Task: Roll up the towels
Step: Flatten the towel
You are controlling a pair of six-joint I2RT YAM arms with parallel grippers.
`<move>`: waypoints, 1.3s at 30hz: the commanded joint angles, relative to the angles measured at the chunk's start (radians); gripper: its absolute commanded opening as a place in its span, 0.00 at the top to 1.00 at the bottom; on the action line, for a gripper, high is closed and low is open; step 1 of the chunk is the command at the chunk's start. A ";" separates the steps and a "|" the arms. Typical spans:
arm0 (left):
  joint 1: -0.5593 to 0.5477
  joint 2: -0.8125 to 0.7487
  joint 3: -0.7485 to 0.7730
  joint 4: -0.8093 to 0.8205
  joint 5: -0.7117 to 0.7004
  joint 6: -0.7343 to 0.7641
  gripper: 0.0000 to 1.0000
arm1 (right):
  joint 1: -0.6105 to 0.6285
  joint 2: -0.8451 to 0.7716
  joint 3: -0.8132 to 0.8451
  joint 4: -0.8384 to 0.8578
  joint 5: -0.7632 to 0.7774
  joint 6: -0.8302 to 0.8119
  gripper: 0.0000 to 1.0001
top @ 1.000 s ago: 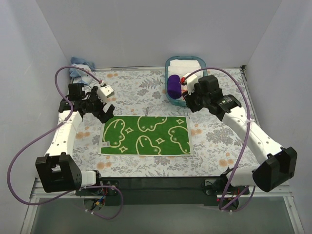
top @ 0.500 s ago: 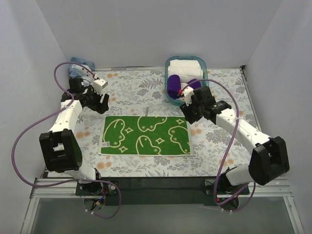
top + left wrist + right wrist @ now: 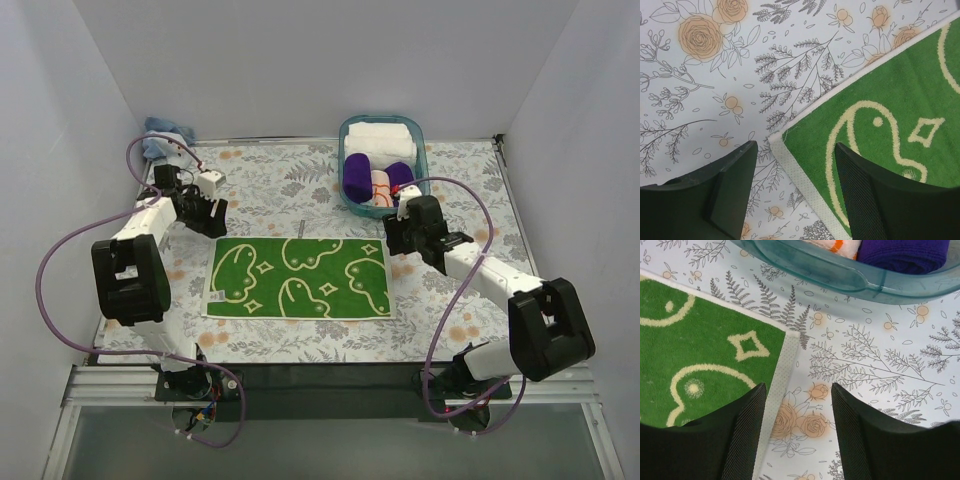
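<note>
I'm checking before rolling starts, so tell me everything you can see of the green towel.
The green towel lies spread flat and unrolled, a rectangle with its long side running left to right on the floral table. It looks like terry cloth: green with cream blob outlines and diamonds, and a pale border. The left gripper and right gripper, both open, hang over its two far corners; neither touches it.

White-shelled arms [image 3: 490, 272] with black joints [image 3: 128, 280], looping purple cables [image 3: 40, 282] (one apiece), black mesh-textured claw fingers [image 3: 875, 200].
</note>
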 commanded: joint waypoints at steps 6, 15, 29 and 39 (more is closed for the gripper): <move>0.016 -0.002 0.043 0.031 -0.005 0.009 0.50 | -0.006 0.085 -0.042 0.251 0.000 0.091 0.64; 0.042 0.039 0.064 0.022 0.007 0.017 0.62 | -0.008 0.136 -0.042 0.265 0.010 0.102 0.57; 0.043 0.073 0.083 0.029 0.012 0.014 0.61 | -0.009 0.216 -0.021 0.279 0.021 0.117 0.61; 0.043 0.085 0.080 0.035 0.007 0.012 0.61 | -0.011 0.246 -0.002 0.282 0.026 0.131 0.66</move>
